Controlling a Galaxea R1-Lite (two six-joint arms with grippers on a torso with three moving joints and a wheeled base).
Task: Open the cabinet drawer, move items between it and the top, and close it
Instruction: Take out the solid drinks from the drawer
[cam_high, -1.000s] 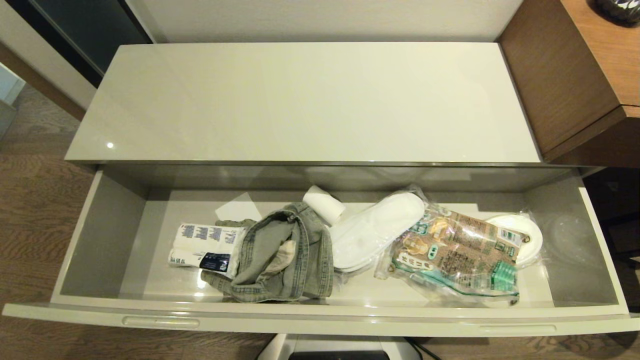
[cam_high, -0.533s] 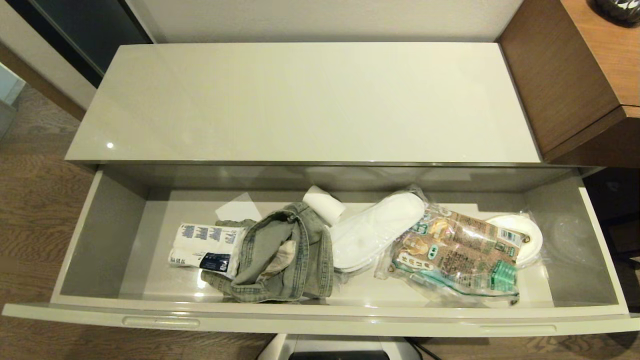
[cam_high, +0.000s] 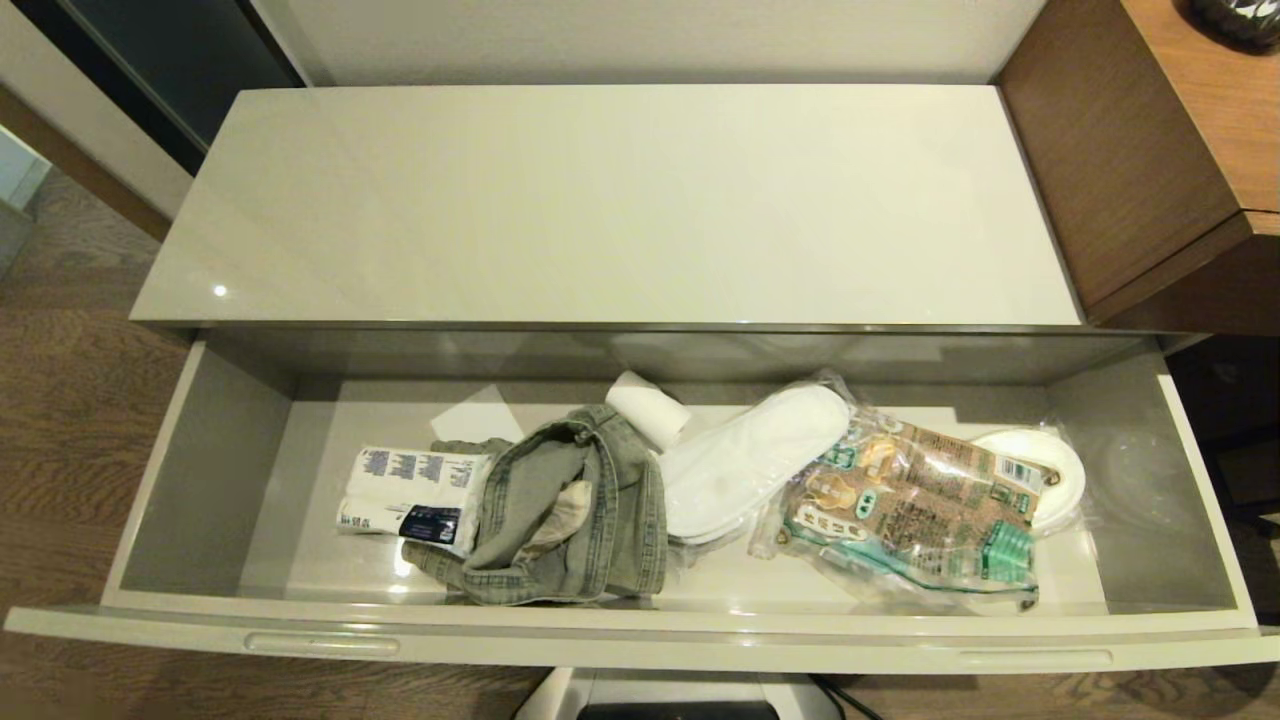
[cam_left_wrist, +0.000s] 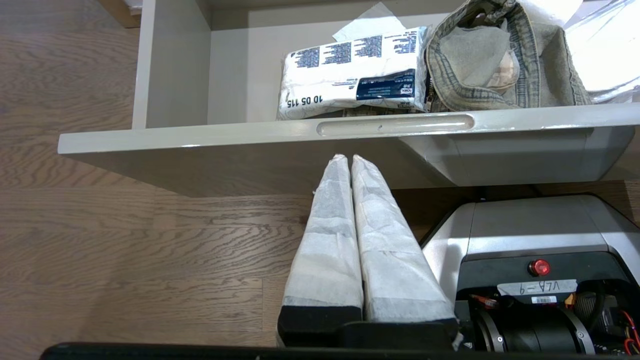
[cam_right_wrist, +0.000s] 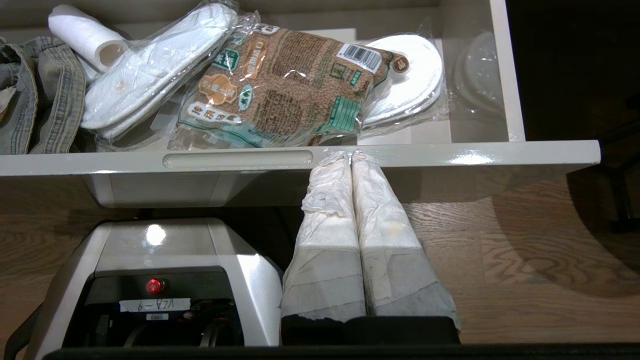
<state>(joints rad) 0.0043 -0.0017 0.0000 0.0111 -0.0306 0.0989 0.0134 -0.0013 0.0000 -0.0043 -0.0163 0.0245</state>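
Observation:
The drawer (cam_high: 640, 640) stands pulled out below the glossy cream cabinet top (cam_high: 610, 200), which is bare. Inside on the left lies the white pack with blue print and a dark label (cam_high: 412, 498) (cam_left_wrist: 350, 70). On the right lies the clear crinkly bag with brown contents and green-white print (cam_high: 915, 510) (cam_right_wrist: 285, 90). Neither arm shows in the head view. My left gripper (cam_left_wrist: 348, 159) is shut and empty, below the drawer front near its left handle recess (cam_left_wrist: 395, 124). My right gripper (cam_right_wrist: 350, 156) is shut and empty, its tips just under the drawer front beside the right recess (cam_right_wrist: 237, 159).
A faded denim garment (cam_high: 565, 515), a white paper roll (cam_high: 648, 408), white slippers in clear wrap (cam_high: 745, 460) and white plates in plastic (cam_high: 1050, 470) also lie in the drawer. A brown wooden desk (cam_high: 1180, 130) stands at the right. My base (cam_right_wrist: 150, 280) sits under the drawer.

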